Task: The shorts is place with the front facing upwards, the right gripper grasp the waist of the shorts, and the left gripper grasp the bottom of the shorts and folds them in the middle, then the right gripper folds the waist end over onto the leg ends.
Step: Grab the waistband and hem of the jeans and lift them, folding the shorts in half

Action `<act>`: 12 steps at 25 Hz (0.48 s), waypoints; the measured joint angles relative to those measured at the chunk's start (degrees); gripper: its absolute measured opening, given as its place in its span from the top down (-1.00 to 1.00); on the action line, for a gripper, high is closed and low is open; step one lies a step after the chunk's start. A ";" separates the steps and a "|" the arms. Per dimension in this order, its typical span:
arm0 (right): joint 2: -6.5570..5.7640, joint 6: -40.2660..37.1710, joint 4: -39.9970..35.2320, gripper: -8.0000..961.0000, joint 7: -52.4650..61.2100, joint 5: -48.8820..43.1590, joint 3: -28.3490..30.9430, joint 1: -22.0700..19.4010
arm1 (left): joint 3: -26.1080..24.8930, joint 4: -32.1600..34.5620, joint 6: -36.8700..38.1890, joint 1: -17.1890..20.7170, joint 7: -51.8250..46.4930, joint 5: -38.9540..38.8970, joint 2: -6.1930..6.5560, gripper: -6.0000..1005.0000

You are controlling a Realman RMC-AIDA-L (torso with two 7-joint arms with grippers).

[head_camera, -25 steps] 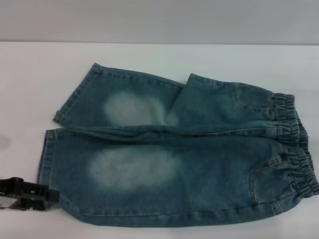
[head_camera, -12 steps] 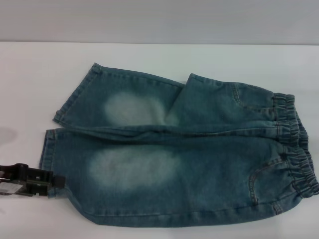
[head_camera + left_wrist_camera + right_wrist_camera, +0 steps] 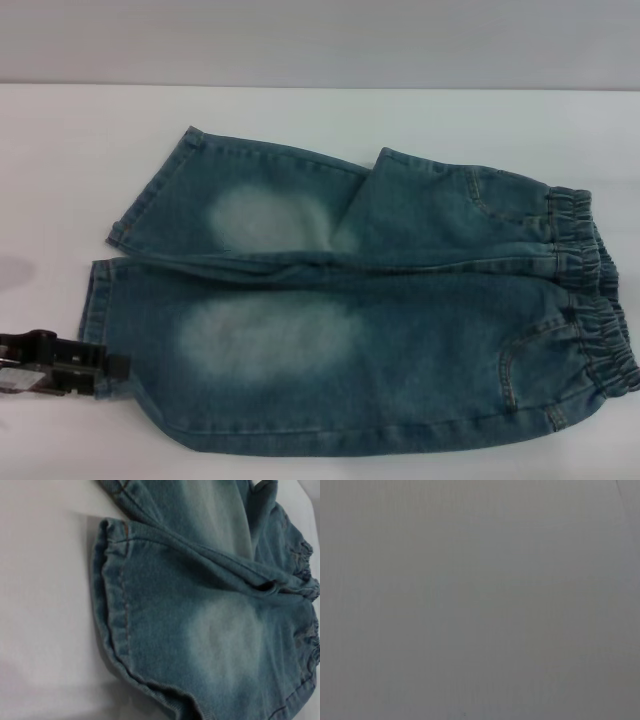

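The blue denim shorts (image 3: 350, 300) lie flat on the white table (image 3: 60, 160) with a pale patch on each leg. The waist of the shorts (image 3: 590, 290) is the ruffled band at the right. The bottom of the shorts (image 3: 95, 300) points left. My left gripper (image 3: 105, 368) sits at the table's front left, its black tip against the near leg's hem. The left wrist view shows that hem (image 3: 112, 610) close up, with the near leg (image 3: 210, 630) behind it. The right gripper is out of view; its wrist view shows only plain grey.
Bare white table (image 3: 40, 605) lies left of the hems and beyond the far leg (image 3: 240, 200). A grey wall (image 3: 320, 40) runs behind the table's back edge. The waistband reaches nearly to the right border of the head view.
My left gripper has barely moved and is still at the near leg's hem. The shorts lie as before, except that the near leg's front hem corner has been pushed inward a little.
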 joint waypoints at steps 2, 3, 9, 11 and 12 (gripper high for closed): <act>-0.03 0.02 0.00 -0.36 0.01 0.08 0.00 0.04 | -0.06 0.01 -0.27 0.00 -0.21 0.57 0.00 -0.32; -0.04 0.03 0.00 -0.36 0.01 0.14 0.00 0.06 | -0.07 0.00 -0.39 -0.01 -0.31 0.71 -0.02 -0.32; -0.05 0.49 -0.13 -0.36 0.02 0.23 0.00 0.11 | -0.34 0.02 -1.99 -0.06 -0.82 0.89 0.15 0.03; -0.05 0.81 -0.23 -0.36 0.02 0.23 0.00 0.16 | -0.41 0.05 -2.51 -0.08 -0.93 0.91 0.25 0.14; -0.06 0.86 -0.25 -0.36 0.02 0.23 0.00 0.18 | -0.43 0.07 -2.79 -0.09 -1.03 0.91 0.32 0.19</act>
